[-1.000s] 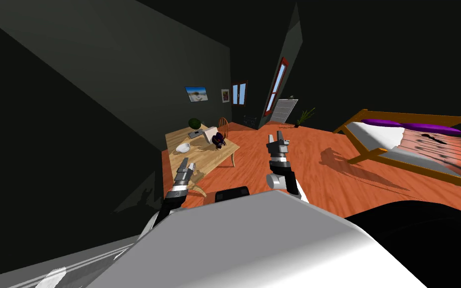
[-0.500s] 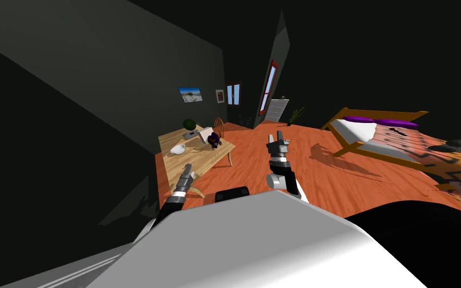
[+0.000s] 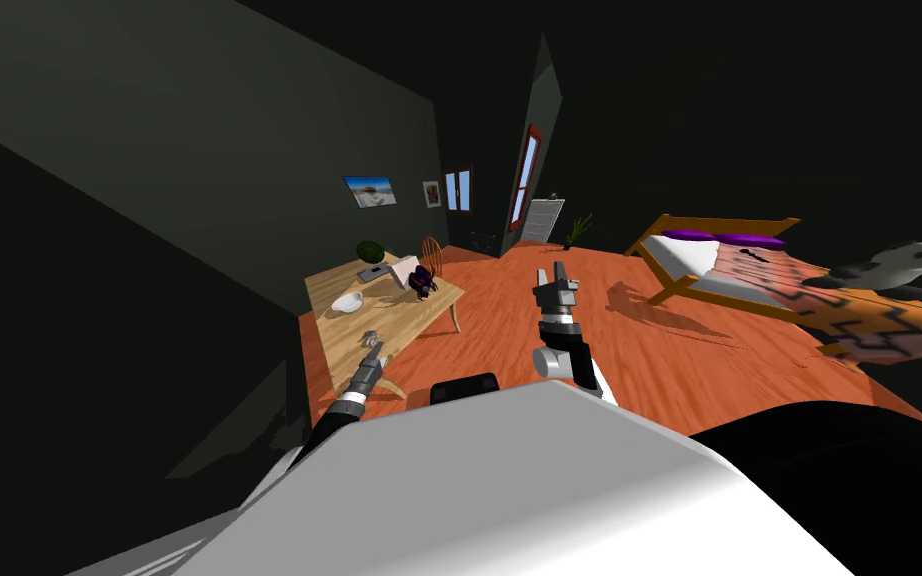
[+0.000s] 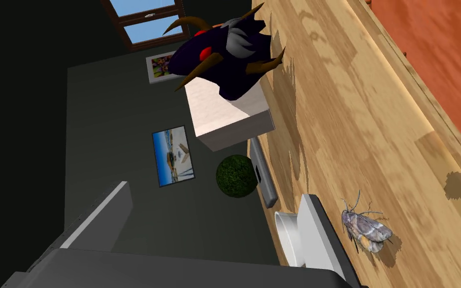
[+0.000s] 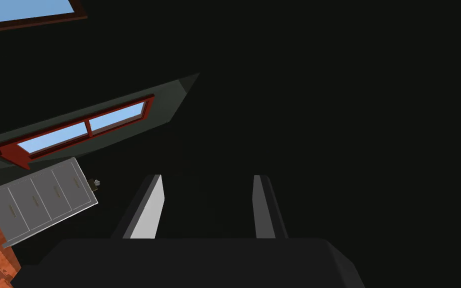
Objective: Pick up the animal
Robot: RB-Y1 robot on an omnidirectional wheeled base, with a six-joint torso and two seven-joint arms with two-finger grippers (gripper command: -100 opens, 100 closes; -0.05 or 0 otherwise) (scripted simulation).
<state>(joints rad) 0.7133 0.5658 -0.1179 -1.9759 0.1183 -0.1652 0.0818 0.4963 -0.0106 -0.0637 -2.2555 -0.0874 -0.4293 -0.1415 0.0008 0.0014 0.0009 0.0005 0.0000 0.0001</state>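
Observation:
A small grey-brown moth (image 4: 367,232) lies flat on the wooden table (image 4: 374,125), near its front edge (image 3: 371,337). My left gripper (image 3: 377,352) reaches over that edge, open (image 4: 214,190). The moth sits just outside its finger (image 4: 319,235), not between the two. Further along the table a dark purple horned creature (image 4: 224,50) stands beside a white box (image 4: 229,115); in the head view it is at the table's far end (image 3: 423,281). My right gripper (image 3: 553,272) is raised over the orange floor, open with nothing in it (image 5: 207,177).
On the table, a white bowl (image 4: 287,235) lies behind the left gripper's finger, with a flat grey device (image 4: 263,172) and a green ball (image 4: 235,175) beyond. A wooden chair (image 3: 432,252) stands at the table's far end. A bed (image 3: 739,265) is to the right.
My view has swung, sliding the table and bed leftward. My left arm has drawn back and lower, its gripper turning. The right arm has kept its pose.

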